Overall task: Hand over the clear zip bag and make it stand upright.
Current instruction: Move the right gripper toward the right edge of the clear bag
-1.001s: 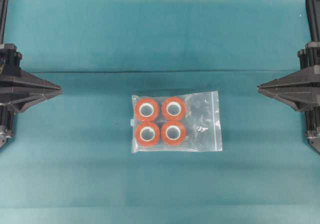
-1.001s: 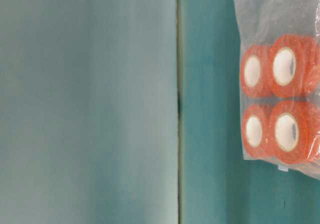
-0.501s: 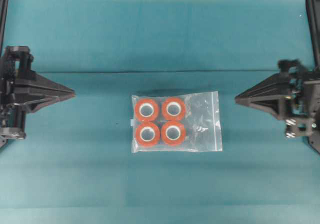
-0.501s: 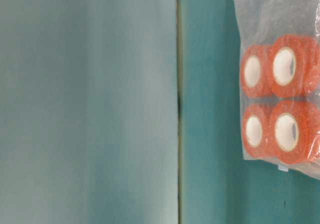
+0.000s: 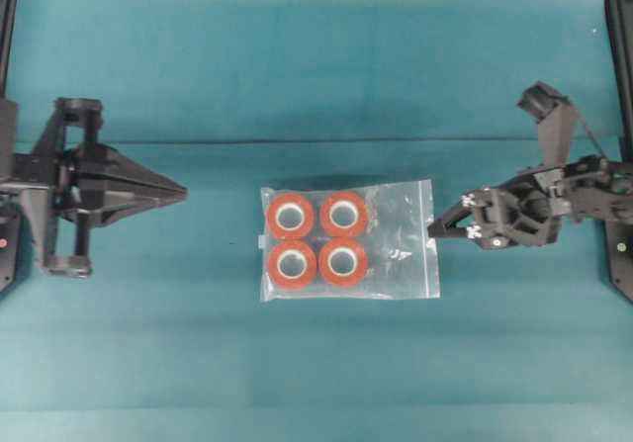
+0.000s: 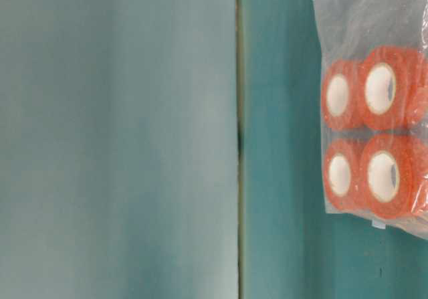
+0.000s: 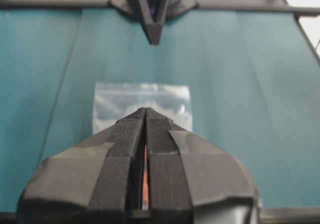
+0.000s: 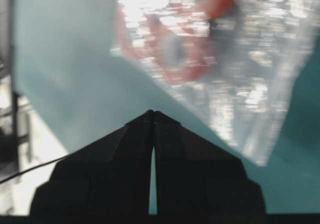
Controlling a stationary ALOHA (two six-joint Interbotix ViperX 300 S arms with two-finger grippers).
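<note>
Right hand (image 5: 433, 229) (closed) well above clear zip bag (image 5: 348, 240), lying flat

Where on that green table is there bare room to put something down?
Nearly everywhere. The table is bare above the bag and below it. There is a clear strip between the bag and the shut left gripper. Only the bag's right edge is tight: the shut right gripper points at it from well above.

the clear zip bag (image 6: 374, 112) is cut off at the table-level view's right edge, and blurred in the right wrist view.
</note>
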